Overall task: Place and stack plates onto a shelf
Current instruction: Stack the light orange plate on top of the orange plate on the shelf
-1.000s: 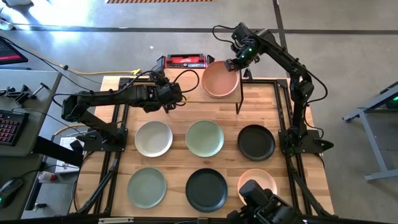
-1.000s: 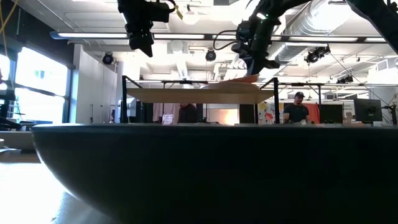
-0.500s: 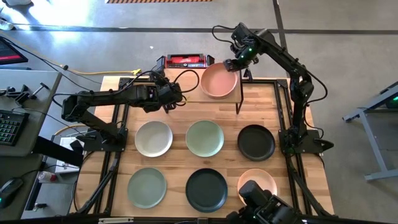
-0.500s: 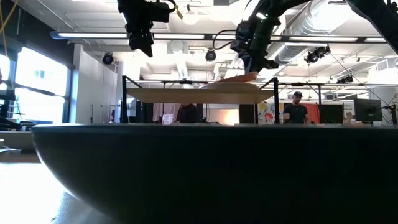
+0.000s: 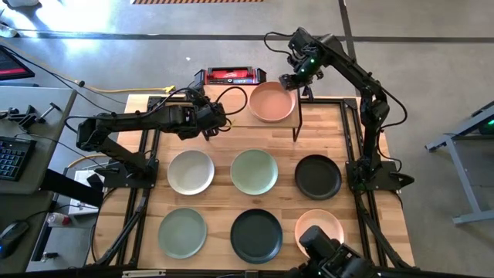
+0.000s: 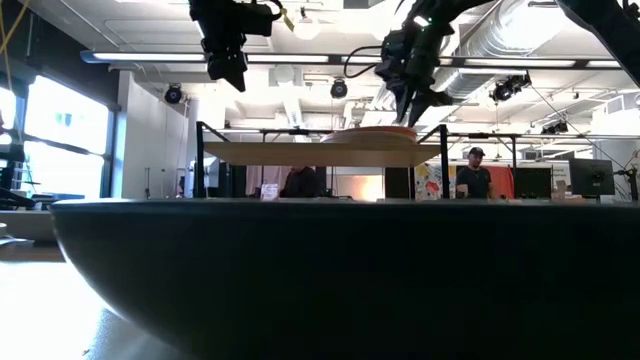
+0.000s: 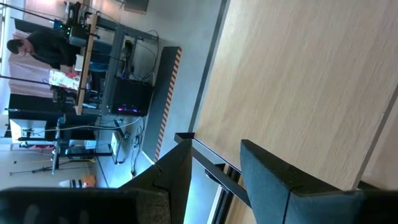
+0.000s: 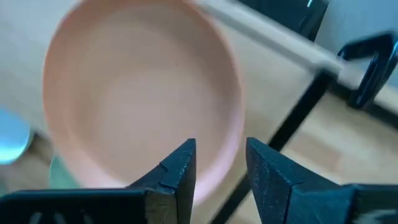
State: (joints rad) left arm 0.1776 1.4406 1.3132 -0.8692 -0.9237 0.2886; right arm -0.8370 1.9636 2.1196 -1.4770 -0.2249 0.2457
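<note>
My right end effector (image 5: 290, 79), fingers spread, hovers just above the peach plate (image 5: 272, 102) on the shelf (image 6: 310, 152) by the worktop's far edge.

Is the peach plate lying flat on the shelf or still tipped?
Flat: the peach plate lies level on the shelf, with the right gripper open just above.

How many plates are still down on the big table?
6: white plate, green plate and black plate in one row; green, black and peach nearer. More may be hidden.
</note>
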